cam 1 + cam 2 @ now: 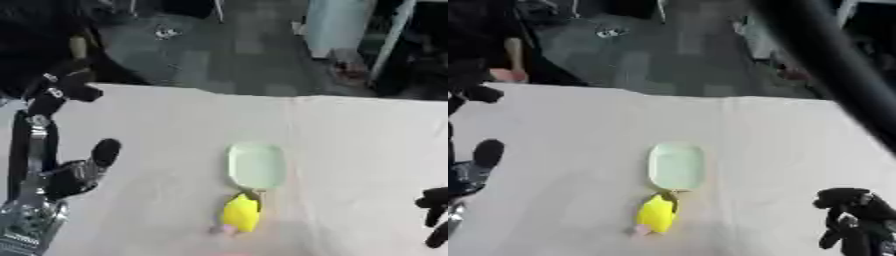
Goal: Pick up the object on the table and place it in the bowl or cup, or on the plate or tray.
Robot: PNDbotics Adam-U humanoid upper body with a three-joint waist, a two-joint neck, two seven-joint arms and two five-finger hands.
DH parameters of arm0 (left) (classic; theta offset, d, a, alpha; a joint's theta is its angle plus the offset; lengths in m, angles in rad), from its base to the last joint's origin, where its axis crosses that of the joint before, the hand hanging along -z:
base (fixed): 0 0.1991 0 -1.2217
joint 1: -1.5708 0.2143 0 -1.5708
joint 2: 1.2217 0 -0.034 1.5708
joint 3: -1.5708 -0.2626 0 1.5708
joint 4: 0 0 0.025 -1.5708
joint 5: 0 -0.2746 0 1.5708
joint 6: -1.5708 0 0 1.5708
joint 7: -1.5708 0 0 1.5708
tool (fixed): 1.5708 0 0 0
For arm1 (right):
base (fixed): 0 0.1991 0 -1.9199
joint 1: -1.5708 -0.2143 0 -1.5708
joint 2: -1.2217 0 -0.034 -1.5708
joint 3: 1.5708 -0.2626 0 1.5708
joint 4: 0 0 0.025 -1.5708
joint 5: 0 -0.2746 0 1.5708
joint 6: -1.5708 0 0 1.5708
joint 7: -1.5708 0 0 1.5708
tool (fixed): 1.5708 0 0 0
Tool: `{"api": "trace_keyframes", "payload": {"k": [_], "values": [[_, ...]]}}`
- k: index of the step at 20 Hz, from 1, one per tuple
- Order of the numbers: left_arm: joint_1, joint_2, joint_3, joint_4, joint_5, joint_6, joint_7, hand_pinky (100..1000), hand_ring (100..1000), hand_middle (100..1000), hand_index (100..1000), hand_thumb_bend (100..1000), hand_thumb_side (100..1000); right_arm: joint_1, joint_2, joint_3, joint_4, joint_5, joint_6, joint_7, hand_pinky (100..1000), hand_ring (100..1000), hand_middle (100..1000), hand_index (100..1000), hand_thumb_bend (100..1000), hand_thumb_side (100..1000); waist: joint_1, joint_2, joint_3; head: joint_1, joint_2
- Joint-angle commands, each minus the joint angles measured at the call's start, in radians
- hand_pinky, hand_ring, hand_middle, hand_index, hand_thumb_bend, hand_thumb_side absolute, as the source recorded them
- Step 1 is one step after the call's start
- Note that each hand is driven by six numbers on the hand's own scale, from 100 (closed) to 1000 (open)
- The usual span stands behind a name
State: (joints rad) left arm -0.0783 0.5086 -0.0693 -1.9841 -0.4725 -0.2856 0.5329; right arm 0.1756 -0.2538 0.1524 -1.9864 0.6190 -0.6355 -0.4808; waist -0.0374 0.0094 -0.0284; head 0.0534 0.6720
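Note:
A small yellow object [241, 214] with a pinkish end lies on the white table, just in front of a pale green tray [256, 165] and touching its near edge. My left hand [66, 130] is raised at the left side, fingers spread and bent, well apart from the yellow object. At the lower right my right hand [855, 220] shows with fingers curled and nothing in it, also away from the object.
The white tablecloth [350, 150] covers the whole work surface; its far edge runs across the upper part of the view. Beyond it are dark floor and furniture legs. A dark bar [824, 65] crosses the right eye view diagonally.

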Motion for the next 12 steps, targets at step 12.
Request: {"api": "trace_keyframes", "payload": {"k": [12], "values": [[-0.007, 0.026, 0.005, -0.016, -0.045, 0.019, -0.017, 581, 628, 804, 805, 527, 875, -0.005, -0.012, -0.003, -0.014, 0.007, 0.001, -0.002, 230, 487, 574, 279, 115, 975, 0.002, -0.004, 0.003, 0.003, -0.004]]}}
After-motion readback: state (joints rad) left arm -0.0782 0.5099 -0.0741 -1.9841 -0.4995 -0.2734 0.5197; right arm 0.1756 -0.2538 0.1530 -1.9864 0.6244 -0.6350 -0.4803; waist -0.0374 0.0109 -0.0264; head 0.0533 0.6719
